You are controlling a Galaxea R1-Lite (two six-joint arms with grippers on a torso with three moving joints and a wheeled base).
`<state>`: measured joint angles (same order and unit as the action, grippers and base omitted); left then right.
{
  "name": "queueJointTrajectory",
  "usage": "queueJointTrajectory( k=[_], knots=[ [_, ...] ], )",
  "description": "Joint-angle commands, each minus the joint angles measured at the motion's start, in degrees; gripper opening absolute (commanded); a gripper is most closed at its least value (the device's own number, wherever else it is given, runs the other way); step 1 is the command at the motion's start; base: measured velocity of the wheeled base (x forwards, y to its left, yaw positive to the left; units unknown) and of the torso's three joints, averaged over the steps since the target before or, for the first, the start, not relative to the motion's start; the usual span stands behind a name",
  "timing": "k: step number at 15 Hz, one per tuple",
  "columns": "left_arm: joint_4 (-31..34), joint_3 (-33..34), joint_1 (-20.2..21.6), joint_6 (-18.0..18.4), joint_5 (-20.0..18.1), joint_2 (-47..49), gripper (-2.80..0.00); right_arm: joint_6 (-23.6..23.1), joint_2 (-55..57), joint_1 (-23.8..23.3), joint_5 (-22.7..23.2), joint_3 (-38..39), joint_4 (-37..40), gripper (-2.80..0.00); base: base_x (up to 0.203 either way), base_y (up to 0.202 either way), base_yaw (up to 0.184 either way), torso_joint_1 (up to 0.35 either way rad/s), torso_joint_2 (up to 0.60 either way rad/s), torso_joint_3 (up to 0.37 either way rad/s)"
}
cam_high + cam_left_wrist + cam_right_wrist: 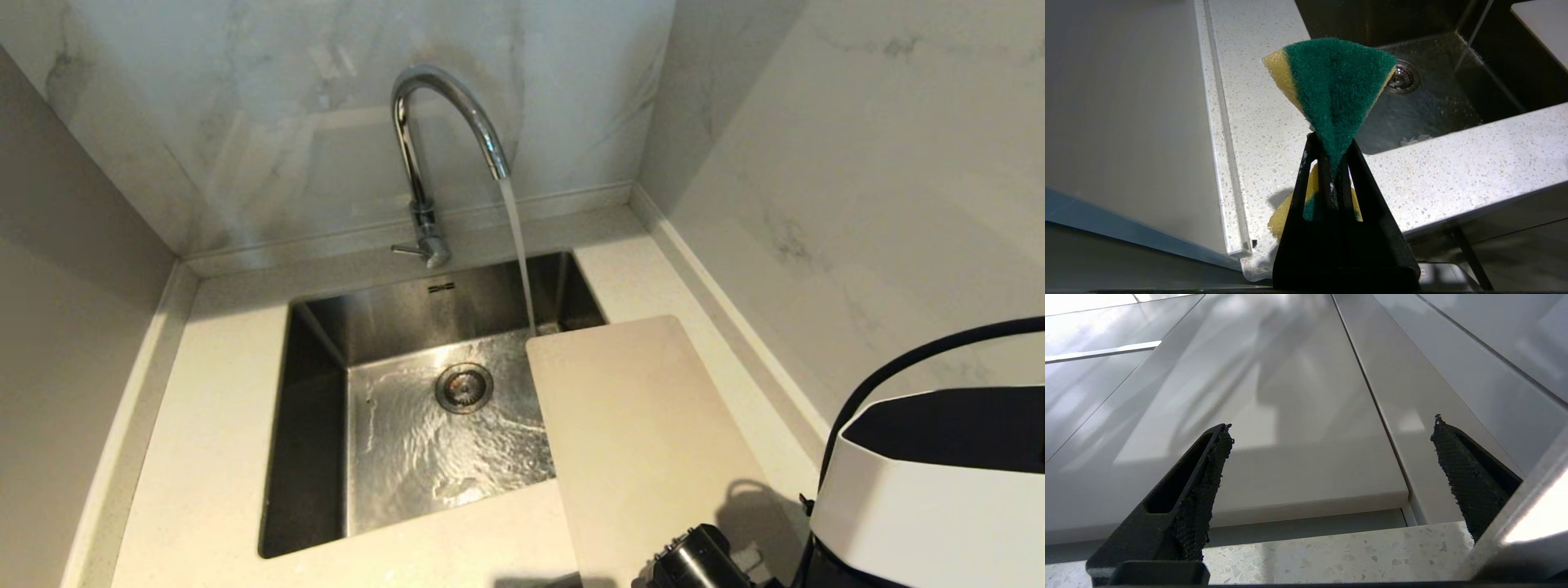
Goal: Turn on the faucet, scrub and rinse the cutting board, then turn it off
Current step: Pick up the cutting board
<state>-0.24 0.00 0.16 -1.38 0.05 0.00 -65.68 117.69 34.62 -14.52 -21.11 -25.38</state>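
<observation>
Across the pale counter (204, 457), walled behind and on both sides, the sink (314, 433) lies open, water running from the faucet (433, 139) onto its floor. Over its right rim the board (645, 441) lies flat, one corner jutting over the basin. Right gripper (1331, 457), fingers wide apart and empty, points down. Left gripper (1331, 163), above the counter's near edge, pinches a sponge (1335, 90).

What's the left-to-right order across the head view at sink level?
Sink → drain → cutting board → right arm.
</observation>
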Motion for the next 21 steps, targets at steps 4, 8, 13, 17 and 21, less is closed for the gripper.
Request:
queueJointTrajectory(
  k=[4,8,13,17,21],
  knots=[
    [-0.02,0.14,0.02,-0.03,-0.05,0.09,-2.80,-0.41,0.87,-0.08,0.02,-0.07,-0.20,0.00,0.000,0.000,0.000,0.000,0.00,0.000],
    [-0.02,0.18,0.02,-0.03,0.04,0.09,-2.80,-0.45,1.05,-0.43,0.02,-0.16,-0.20,-2.80,0.000,0.000,0.000,0.000,0.00,0.000],
    [-0.02,0.18,0.02,-0.03,-0.04,0.09,-2.80,-0.41,1.05,-0.45,0.10,-0.16,-0.20,-2.80,0.000,0.000,0.000,0.000,0.00,0.000],
    [-0.02,0.18,0.02,-0.03,-0.05,0.09,-2.80,-0.41,1.05,-0.43,0.04,-0.16,-0.20,-2.80,0.000,0.000,0.000,0.000,0.00,0.000],
    [-0.02,0.13,0.02,-0.03,0.00,0.09,-2.80,-0.61,0.38,-0.34,0.02,-0.07,-0.20,-2.80,0.000,0.000,0.000,0.000,0.00,0.000]
  ],
)
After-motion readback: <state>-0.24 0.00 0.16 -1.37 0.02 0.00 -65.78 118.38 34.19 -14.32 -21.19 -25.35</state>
